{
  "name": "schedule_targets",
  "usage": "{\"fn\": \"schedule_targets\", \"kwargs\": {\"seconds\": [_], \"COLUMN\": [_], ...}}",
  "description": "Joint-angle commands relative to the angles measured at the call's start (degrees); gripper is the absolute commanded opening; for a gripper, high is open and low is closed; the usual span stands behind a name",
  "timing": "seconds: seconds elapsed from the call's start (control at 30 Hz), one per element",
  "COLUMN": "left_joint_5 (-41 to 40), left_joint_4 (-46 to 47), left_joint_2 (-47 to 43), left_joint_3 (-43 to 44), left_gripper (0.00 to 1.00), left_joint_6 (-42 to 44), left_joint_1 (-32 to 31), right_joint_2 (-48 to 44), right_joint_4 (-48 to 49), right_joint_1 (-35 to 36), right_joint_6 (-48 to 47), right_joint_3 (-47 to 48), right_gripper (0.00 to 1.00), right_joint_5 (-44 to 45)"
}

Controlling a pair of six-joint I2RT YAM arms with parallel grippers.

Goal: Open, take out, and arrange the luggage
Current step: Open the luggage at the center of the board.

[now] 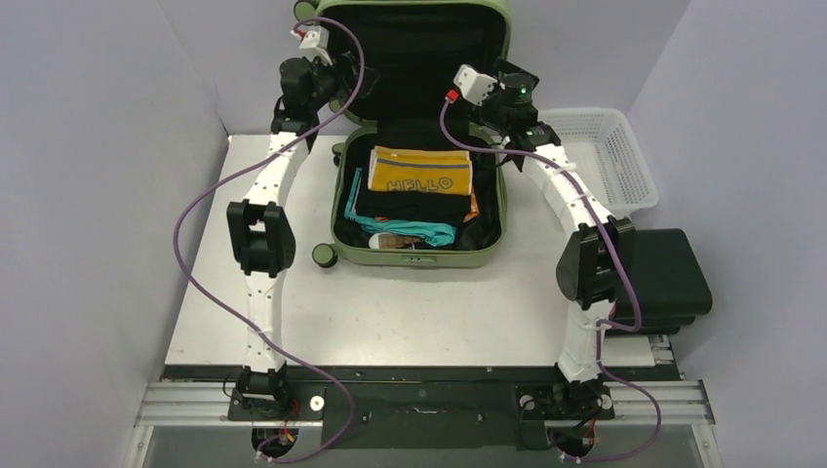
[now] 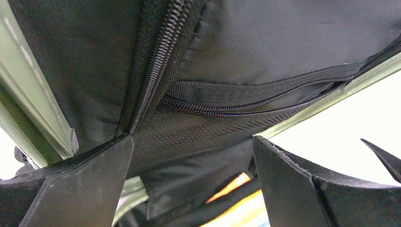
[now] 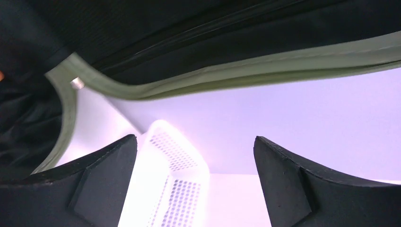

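The luggage (image 1: 419,257) is laid open on the bench (image 1: 293,322), lid raised. The left fingers (image 2: 85,189) are spread wide and empty, the lid lining (image 2: 283,38) close ahead. The right fingers (image 3: 94,184) are likewise spread wide and empty, lid rim (image 3: 236,75) above, white basket (image 3: 177,189) beyond.

Luggage (image 1: 419,255) — olive-green hard-shell suitcase, rounded corners, black lining — lies open at table's far centre. Lid stands upright against far wall. Lower half packed: folded clothes, yellow "HELLO" item on top. Black wheel at near-left corner.

Even overhead light, right wrist view overexposed, slight blur
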Motion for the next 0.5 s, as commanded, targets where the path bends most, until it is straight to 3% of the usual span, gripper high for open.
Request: {"fn": "schedule_targets", "kwargs": {"seconds": [0.0, 0.1, 0.2, 0.33, 0.47], "left_joint_5": [-4.4, -4.5, -4.2, -8.3, -11.0], "left_joint_4": [6.7, 7.7, 6.4, -0.2, -2.5], "left_joint_2": [4.7, 6.6, 7.3, 7.0, 5.5], "left_joint_3": [7.1, 8.5, 9.1, 10.0, 5.4], "left_gripper": [0.96, 0.96, 0.96, 0.96, 0.96], "left_joint_6": [2.3, 2.1, 2.6, 7.7, 13.5], "left_joint_1": [-0.2, -0.4, -0.5, -1.4, -1.9], "right_joint_2": [-3.5, -4.2, -3.6, -2.7, -3.4], "right_joint_4": [-5.3, -10.8, -20.7, -29.2, -34.6], "right_joint_1": [0.8, 1.6, 1.6, -0.2, -3.5], "right_joint_6": [2.5, -2.1, -0.2, 15.9, 32.3], "right_joint_3": [-0.5, 0.8, 2.2, 0.9, -4.1], "right_gripper": [0.88, 0.90, 0.91, 0.91, 0.91], "right_joint_5": [-0.1, 0.3, 2.6, 2.9, -5.7]}}
